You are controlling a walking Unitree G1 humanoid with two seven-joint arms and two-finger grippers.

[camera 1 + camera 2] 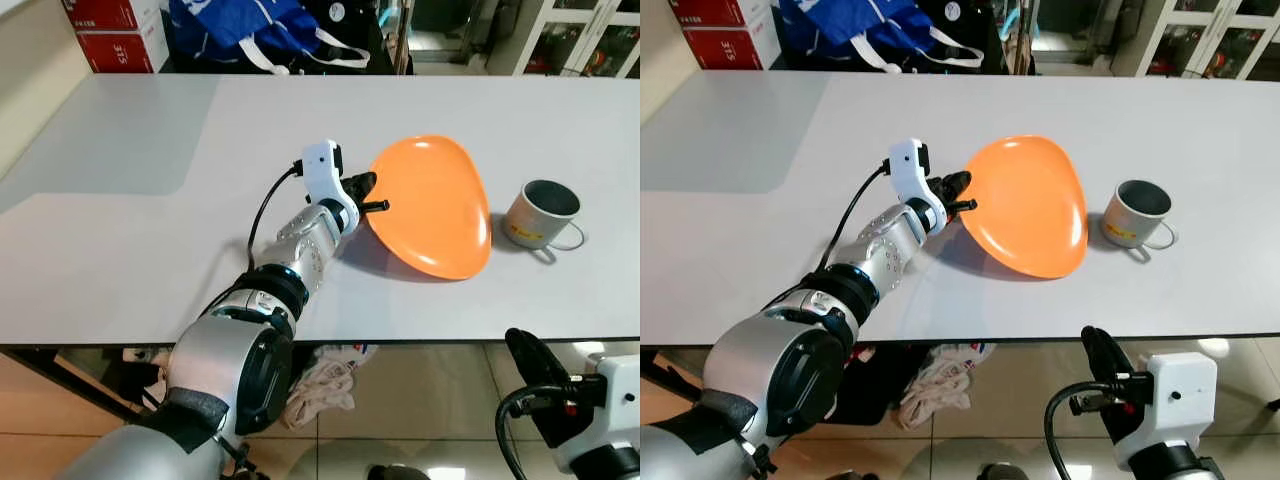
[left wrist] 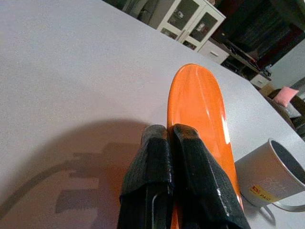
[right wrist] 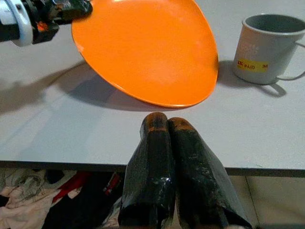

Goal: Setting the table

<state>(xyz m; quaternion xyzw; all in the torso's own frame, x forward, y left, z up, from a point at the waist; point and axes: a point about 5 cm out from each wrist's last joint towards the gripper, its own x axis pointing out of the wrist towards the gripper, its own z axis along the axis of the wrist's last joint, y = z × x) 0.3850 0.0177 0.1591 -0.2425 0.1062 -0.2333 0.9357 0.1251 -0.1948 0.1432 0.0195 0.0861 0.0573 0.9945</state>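
Observation:
An orange plate [image 1: 435, 205] rests tilted on the grey table [image 1: 120, 230], its left rim raised and its right side down on the surface. My left gripper [image 1: 365, 195] is shut on that raised rim; in the left wrist view its fingers [image 2: 152, 162] pinch the plate's edge [image 2: 195, 109]. A grey mug [image 1: 540, 212] with a yellow label stands just right of the plate, handle to the right. My right gripper [image 3: 164, 121] is shut on nothing, held low by the table's front edge, pointing at the plate [image 3: 147, 47] and mug [image 3: 267, 47].
A blue bag [image 1: 250, 30] and red boxes [image 1: 115, 30] lie beyond the table's far edge. Crumpled cloth [image 1: 325, 385] lies on the floor under the table. The left half of the tabletop is bare.

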